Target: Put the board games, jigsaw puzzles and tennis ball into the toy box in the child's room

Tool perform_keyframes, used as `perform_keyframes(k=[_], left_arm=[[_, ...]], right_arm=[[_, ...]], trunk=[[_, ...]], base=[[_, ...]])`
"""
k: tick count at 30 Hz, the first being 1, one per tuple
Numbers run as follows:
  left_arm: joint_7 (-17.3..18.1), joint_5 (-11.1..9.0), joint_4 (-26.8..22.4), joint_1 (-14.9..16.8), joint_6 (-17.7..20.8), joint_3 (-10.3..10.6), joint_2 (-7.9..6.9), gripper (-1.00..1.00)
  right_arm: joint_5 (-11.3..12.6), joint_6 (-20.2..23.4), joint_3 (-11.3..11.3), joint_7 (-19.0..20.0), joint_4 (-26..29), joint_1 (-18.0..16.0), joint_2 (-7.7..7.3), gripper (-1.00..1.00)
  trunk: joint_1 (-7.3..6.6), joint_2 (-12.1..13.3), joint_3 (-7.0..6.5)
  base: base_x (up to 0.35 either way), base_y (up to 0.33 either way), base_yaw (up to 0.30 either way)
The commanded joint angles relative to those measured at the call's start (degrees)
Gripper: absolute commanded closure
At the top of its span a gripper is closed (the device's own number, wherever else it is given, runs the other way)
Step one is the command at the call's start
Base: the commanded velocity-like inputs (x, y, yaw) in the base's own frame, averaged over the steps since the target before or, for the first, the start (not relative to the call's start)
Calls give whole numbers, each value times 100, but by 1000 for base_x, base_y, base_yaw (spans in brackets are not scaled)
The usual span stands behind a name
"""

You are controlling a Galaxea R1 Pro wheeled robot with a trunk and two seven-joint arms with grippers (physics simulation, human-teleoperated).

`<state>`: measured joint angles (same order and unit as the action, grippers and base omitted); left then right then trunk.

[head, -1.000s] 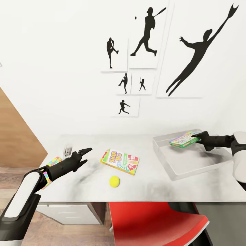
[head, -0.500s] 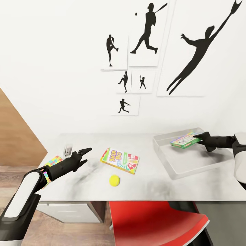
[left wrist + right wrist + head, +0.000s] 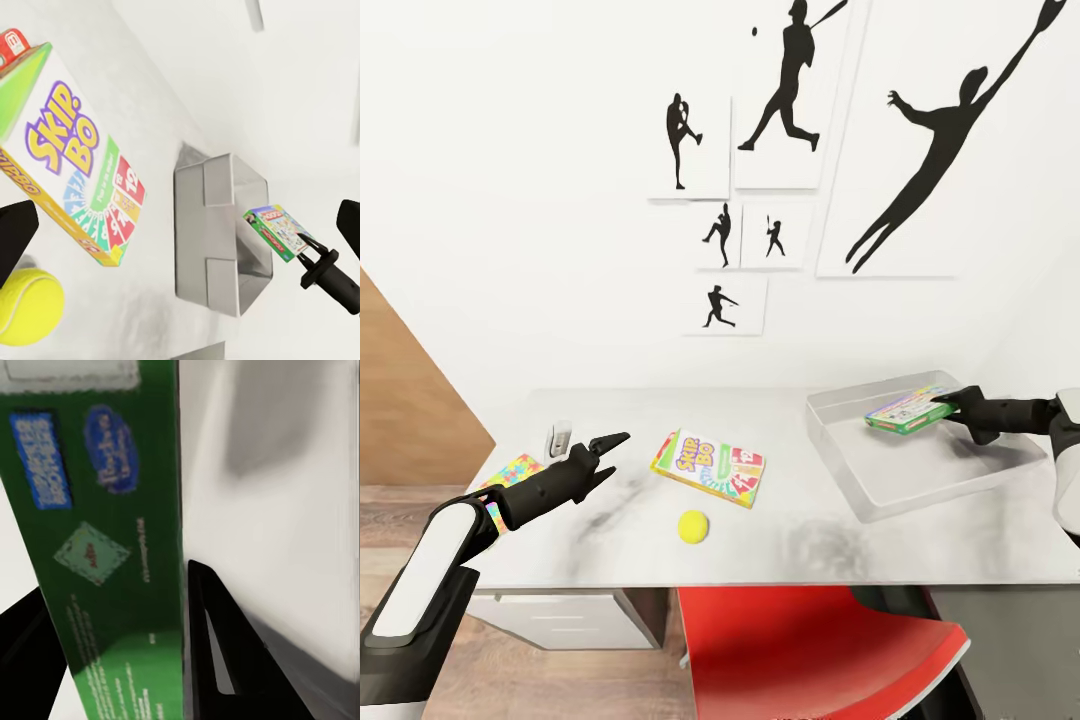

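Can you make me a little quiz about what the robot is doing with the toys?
1. True or false: the ball is inside the toy box.
2. What does the right gripper hold? A) the Skip-Bo box B) a green game box C) the ball
3. Fill in: the Skip-Bo box lies on the ____.

Key:
1. False. The ball sits on the table, in front of the Skip-Bo box.
2. B. The green game box is held over the toy box.
3. table. The open left gripper hovers beside it.
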<state>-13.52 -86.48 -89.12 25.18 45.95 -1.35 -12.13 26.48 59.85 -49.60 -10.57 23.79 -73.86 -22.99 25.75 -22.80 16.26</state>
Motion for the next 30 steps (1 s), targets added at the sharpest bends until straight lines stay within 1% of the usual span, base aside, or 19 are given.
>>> perform_keyframes(k=[1,7,18,23,30], left_arm=[[-54,-62,-6,4,19,-6,0,-100],[-54,-61,-7,4,19,-6,0,-100],[-55,-62,-5,4,19,-6,0,-100],[-55,-60,-5,4,19,-6,0,-100],[-53,-61,-3,4,19,-6,0,-100]], right_arm=[[55,15,-31,-59,3,-9,2,100],[58,15,-32,-59,3,-13,8,100],[59,15,-33,-55,3,-12,53,100],[59,15,-33,-53,3,-26,47,100],[59,15,-33,-51,6,-51,20,100]], trunk=[[3,-12,19],[3,-12,54],[3,-12,68],[3,-12,75],[3,-12,120]], base=[[0,0,-93],[0,0,-82],[0,0,-18],[0,0,-2],[0,0,0]])
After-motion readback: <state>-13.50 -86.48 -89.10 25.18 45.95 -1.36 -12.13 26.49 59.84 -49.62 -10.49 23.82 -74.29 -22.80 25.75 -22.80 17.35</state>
